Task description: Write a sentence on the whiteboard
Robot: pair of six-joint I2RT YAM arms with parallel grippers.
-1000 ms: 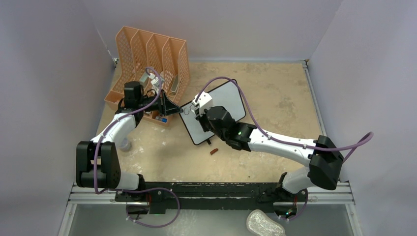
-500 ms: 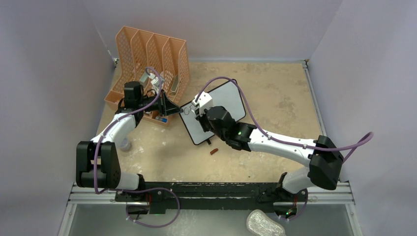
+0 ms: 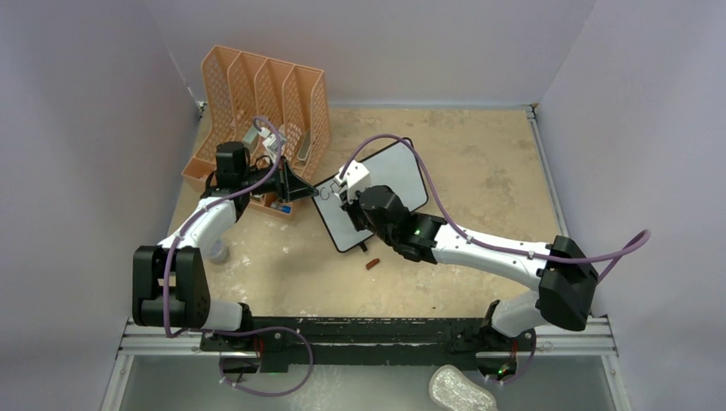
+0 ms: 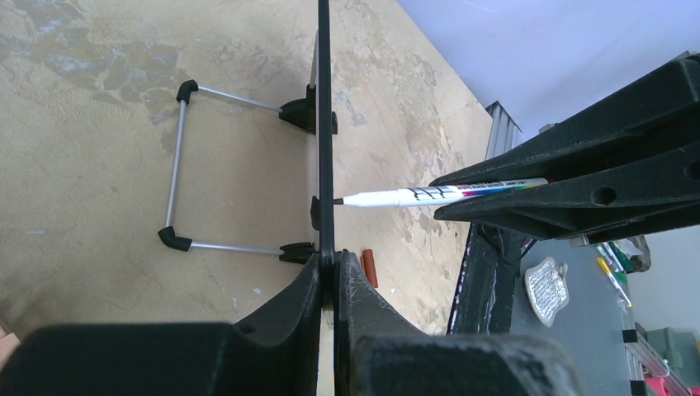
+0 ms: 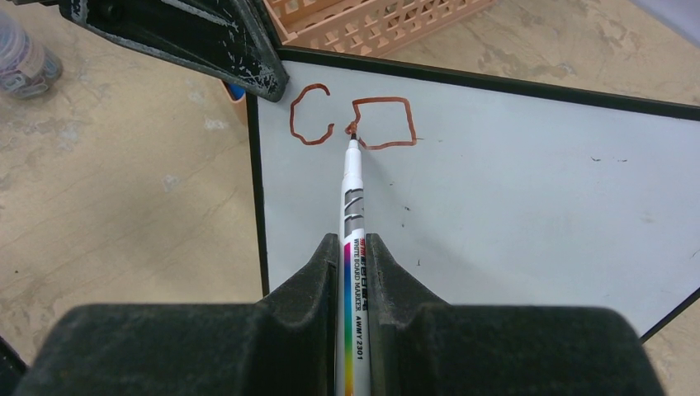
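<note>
The whiteboard [image 3: 402,175] stands tilted on its feet at mid-table; it also shows in the right wrist view [image 5: 512,198] and edge-on in the left wrist view [image 4: 324,124]. My left gripper [image 3: 310,193] is shut on the board's left edge, seen in its own view [image 4: 337,268]. My right gripper [image 5: 355,247] is shut on a white marker [image 5: 352,194] whose tip touches the board. The sentence [image 5: 351,122] is only two brown-red letters, "C" and a square "O", at the board's top left. The marker also shows in the left wrist view [image 4: 429,196].
An orange perforated file organizer [image 3: 265,94] stands behind the left arm. A small brown-red marker cap [image 3: 372,264] lies on the table in front of the board. A small clear bottle [image 3: 218,252] stands by the left arm. Purple cables loop over both arms.
Both arms and the board stay where they were.
</note>
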